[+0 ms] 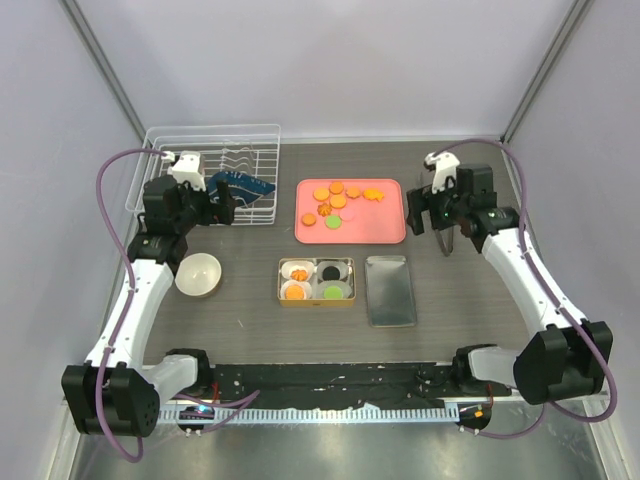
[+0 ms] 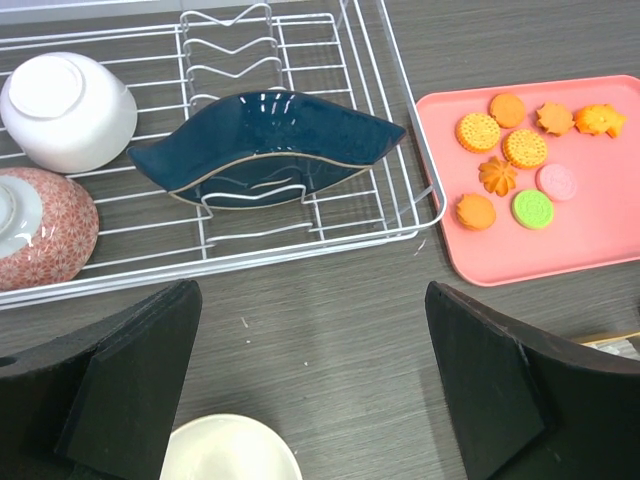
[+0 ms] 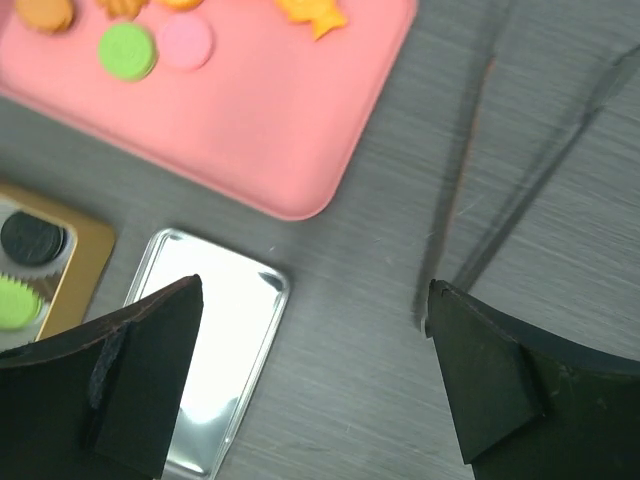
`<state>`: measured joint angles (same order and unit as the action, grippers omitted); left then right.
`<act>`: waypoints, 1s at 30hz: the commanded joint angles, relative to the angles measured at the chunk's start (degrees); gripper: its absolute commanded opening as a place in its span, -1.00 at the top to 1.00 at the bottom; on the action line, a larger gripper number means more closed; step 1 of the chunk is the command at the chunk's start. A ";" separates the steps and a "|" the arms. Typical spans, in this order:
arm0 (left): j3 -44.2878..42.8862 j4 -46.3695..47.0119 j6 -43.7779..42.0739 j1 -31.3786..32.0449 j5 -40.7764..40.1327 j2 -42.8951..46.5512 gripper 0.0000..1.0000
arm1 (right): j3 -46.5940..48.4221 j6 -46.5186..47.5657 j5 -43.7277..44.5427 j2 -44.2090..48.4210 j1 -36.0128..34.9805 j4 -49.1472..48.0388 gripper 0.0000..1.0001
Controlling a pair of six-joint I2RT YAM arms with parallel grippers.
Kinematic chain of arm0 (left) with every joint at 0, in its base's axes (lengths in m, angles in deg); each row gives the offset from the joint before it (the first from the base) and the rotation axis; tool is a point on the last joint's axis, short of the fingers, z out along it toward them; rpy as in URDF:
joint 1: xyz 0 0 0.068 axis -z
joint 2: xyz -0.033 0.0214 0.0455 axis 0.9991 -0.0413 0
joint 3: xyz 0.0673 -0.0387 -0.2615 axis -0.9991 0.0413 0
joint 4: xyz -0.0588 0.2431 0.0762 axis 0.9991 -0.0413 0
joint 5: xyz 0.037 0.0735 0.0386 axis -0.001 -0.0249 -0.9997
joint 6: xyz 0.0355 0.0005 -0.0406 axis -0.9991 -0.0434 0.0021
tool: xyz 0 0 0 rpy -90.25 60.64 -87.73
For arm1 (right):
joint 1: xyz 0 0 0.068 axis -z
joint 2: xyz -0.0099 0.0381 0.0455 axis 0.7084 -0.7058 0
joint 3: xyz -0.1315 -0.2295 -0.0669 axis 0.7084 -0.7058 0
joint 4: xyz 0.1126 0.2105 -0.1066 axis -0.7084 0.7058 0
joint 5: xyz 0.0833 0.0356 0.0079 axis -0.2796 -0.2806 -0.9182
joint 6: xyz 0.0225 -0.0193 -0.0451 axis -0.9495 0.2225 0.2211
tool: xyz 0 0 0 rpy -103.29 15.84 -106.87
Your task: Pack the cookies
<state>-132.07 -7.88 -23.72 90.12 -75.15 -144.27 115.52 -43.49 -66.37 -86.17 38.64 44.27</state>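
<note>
Several orange cookies (image 1: 338,192), a green one (image 1: 334,222) and a pale pink one (image 1: 352,213) lie on a pink tray (image 1: 385,225). They also show in the left wrist view: orange (image 2: 478,132), green (image 2: 533,209), pink (image 2: 557,181). The gold tin (image 1: 316,301) holds four white paper cups, with orange cookies (image 1: 299,271), a black one (image 1: 329,270) and a green one (image 1: 333,291) in them. My left gripper (image 1: 225,203) (image 2: 312,400) is open and empty above the table, left of the tray. My right gripper (image 1: 428,220) (image 3: 315,380) is open and empty, right of the tray.
A wire dish rack (image 1: 250,153) at the back left holds a dark blue dish (image 2: 265,145) and two bowls (image 2: 65,105). A white bowl (image 1: 198,274) sits left of the tin. The silver lid (image 1: 390,290) lies right of the tin. Metal tongs (image 3: 470,170) lie right of the tray.
</note>
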 commanded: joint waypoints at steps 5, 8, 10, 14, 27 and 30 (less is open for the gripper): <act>-3.24 0.40 -0.51 -0.28 2.92 1.44 -0.99 | -4.51 3.58 0.29 4.10 -4.87 5.26 -0.86; -3.15 0.23 -0.78 -0.28 3.27 1.44 -0.99 | -6.09 3.76 2.04 1.91 -6.11 6.14 -0.76; -3.06 0.23 -0.69 -0.28 3.62 1.35 -0.99 | -7.41 4.11 3.44 0.58 -6.72 6.14 -0.70; -2.80 0.14 -0.52 -0.28 3.97 1.09 -0.99 | -8.73 3.32 3.89 -3.90 -6.99 5.96 -0.53; -2.19 0.23 -0.25 -0.28 4.85 0.65 -0.99 | -8.56 1.03 5.82 -14.62 -8.30 5.09 -0.32; -1.92 0.32 -0.25 -0.28 4.59 0.82 -0.99 | -8.12 0.86 6.96 -16.64 -9.53 5.09 -0.27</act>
<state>-132.90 -8.73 -23.88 90.12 -71.45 -144.27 106.01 -41.65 -61.03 -101.43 30.80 50.59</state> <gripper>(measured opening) 0.996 0.650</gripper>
